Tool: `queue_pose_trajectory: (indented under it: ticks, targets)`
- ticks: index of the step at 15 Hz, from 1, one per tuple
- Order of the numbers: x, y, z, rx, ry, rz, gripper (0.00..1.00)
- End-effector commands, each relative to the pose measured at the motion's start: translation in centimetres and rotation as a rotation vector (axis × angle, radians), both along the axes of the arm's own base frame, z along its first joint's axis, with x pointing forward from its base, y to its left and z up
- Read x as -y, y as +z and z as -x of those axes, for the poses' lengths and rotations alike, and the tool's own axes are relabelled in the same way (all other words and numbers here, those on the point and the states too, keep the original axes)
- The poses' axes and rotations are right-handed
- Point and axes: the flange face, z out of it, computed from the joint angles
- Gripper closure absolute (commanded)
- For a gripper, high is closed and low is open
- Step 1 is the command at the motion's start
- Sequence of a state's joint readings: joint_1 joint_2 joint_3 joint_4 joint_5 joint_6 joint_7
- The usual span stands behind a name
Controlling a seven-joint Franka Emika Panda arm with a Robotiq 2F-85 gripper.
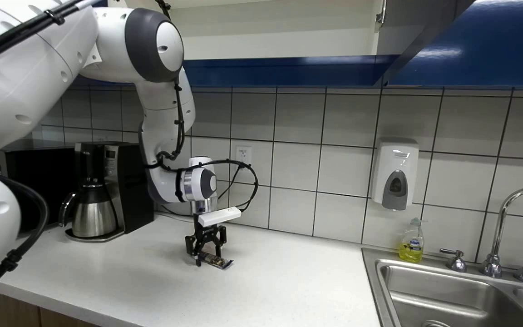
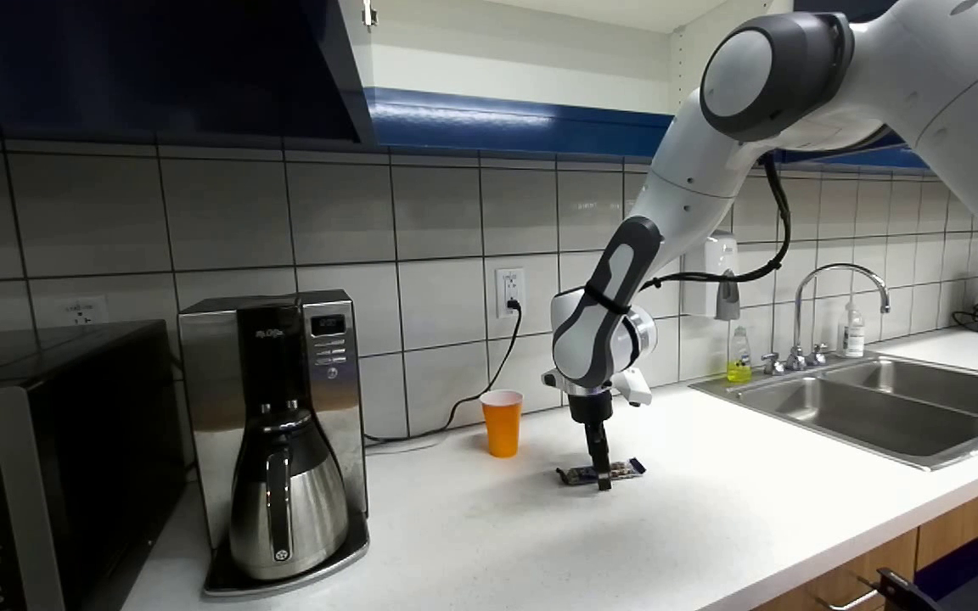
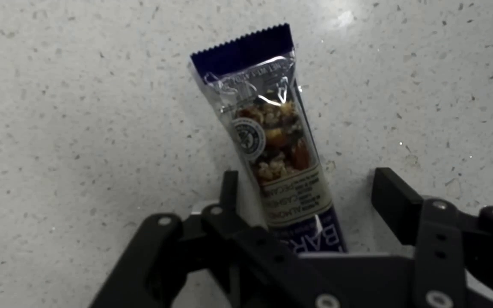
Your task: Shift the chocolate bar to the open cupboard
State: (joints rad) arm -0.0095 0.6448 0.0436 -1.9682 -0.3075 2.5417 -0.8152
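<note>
Chocolate bar (image 3: 278, 141), nutty under its clear wrapper (image 3: 253, 83), lay flat on the counter (image 1: 288, 290), well below the open cupboard (image 1: 279, 41). I had the fingers (image 3: 396, 205) spread, one along each side near the bar's middle; in the wrist view, counter showed past both long edges, more of it at the right, so nothing was gripped. I judged the bar light and fairly stiff, though the slick wrapper might slip and a hard squeeze could crack the filling. The flat blue crimped end (image 3: 244, 49) looked too limp to hold. I reckoned on closing gently across the thick middle, where its slight slant would probably straighten between the fingers.
</note>
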Motion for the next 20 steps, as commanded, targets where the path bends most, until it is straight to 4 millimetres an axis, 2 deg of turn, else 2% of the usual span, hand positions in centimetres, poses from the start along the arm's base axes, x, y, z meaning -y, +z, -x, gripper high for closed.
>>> queue_pose_trajectory:
  ticks: [1,6,7,13,20]
  targets:
    - [0.0,0.2,-0.2,-0.001,0.006,-0.008,0.51]
    - [0.1,0.5,-0.4,-0.002,0.001,-0.014,0.88]
    - [0.1,0.5,-0.4,-0.003,-0.001,-0.015,0.91]
    - [0.2,0.4,-0.5,-0.018,-0.035,-0.004,0.92]
    - [0.0,2.8,-0.3,0.024,-0.133,0.022,0.92]
